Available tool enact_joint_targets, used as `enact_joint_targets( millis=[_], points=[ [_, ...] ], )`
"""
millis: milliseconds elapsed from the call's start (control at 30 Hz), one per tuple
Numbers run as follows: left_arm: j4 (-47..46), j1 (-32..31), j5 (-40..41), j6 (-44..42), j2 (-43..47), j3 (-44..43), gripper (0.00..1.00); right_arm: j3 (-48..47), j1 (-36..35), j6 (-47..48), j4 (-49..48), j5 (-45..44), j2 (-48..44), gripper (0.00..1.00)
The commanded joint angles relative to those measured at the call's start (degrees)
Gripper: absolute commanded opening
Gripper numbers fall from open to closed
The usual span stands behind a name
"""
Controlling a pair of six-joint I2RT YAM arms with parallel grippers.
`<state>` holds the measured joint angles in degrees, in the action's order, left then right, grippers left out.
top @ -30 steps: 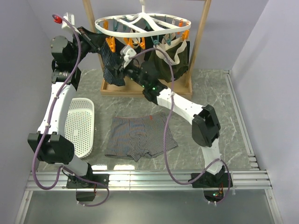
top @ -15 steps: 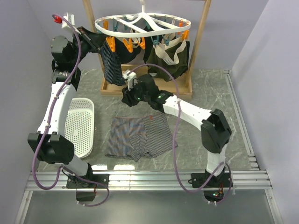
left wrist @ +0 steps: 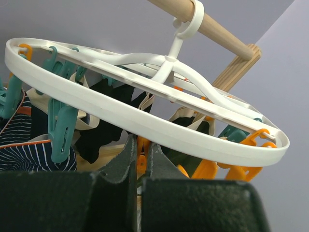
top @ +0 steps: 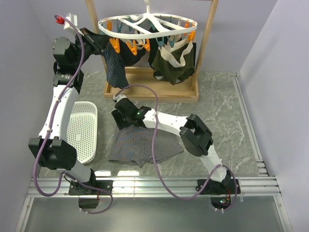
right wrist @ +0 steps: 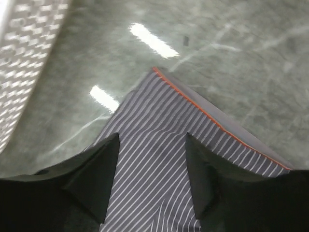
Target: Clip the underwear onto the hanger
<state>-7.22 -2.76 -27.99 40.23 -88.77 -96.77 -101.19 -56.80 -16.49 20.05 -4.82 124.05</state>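
R claw is low over the table, fingers set wide apart, holding nothing. It hangs right above the far left corner of the underwear. Wrist view shows grey stripes & a thin orange edge btwn the two fingers. Can't tell if the tips touch the cloth.

Underwear lies flat in the middle of the table, just beside a white basket on its left & well apart from the hanger.

Hanger is up high on the wood frame, w/ orange & teal clips hanging down. A dark green pair & a dark blue striped one hang from it.

L claw is up just under the hanger's ring, pinched tight. A bit of orange clip shows btwn its fingers; can't tell if it holds it.
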Motion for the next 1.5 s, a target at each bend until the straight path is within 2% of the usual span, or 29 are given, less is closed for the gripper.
enact_joint_targets(
  millis=[0, 67, 133, 500, 933, 1000, 1133, 1200, 1233, 1300, 1333, 1400, 1433, 1467],
  points=[
    [-0.33, 0.04, 0.65, -1.12, 1.14, -1.67, 0.00, -3.67, 0.11, -6.53, 3.33, -8.52, 1.72, 0.65],
    [-0.42, 0.04, 0.83, -1.12, 1.32, -1.40, 0.00, -3.67, -0.16, -8.64, 3.24, -8.19, 2.34, 0.76],
    [-0.60, 0.04, 0.83, -1.12, 1.32, -1.14, 0.00, -4.37, -0.24, -10.05, 3.15, -8.63, 3.38, 0.77],
    [-1.04, 0.04, 1.00, -1.12, 1.41, -0.52, 0.00, -10.87, -0.60, -12.34, 4.99, -10.74, 8.66, 0.77],
    [-1.30, 0.04, 1.09, -1.38, 1.58, -0.08, 0.00, -11.13, -1.12, -11.46, 6.66, -10.91, 14.20, 0.76],
    [-1.13, 0.04, 1.27, -1.56, 1.67, -0.08, 0.00, -11.66, -1.12, -10.93, 6.67, -11.44, 15.77, 0.72],
    [-0.51, 0.04, 1.44, -2.08, 1.67, -0.61, 0.00, -10.70, -0.51, -10.49, 7.19, -11.18, 17.10, 0.58],
    [-0.42, 0.04, 1.27, -2.26, 1.76, -0.70, 0.00, -9.38, -0.16, -10.58, 7.63, -9.95, 17.19, 0.47],
    [-0.42, 0.04, 1.36, -2.17, 1.76, -0.70, 0.00, -8.77, 0.02, -10.75, 7.72, -9.51, 17.19, 0.39],
    [-0.60, 0.04, 1.36, -2.08, 1.85, -0.35, 0.00, -7.02, 0.28, -10.93, 7.37, -8.28, 16.84, 0.32],
    [-0.69, 0.04, 1.18, -1.91, 1.94, -0.17, 0.00, -6.66, 0.46, -10.76, 7.19, -7.84, 16.67, 0.21],
    [-0.77, 0.04, 1.18, -1.91, 2.02, 0.27, 0.00, -6.22, 0.72, -10.23, 6.41, -7.23, 15.62, 0.11],
    [-0.77, 0.04, 1.01, -1.91, 2.02, 0.44, 0.00, -6.22, 0.81, -9.10, 6.05, -7.13, 14.91, 0.01],
    [-0.77, 0.04, 1.01, -1.91, 2.02, 0.53, 0.00, -6.22, 0.90, -8.65, 5.70, -7.22, 14.21, 0.00]
  ],
)
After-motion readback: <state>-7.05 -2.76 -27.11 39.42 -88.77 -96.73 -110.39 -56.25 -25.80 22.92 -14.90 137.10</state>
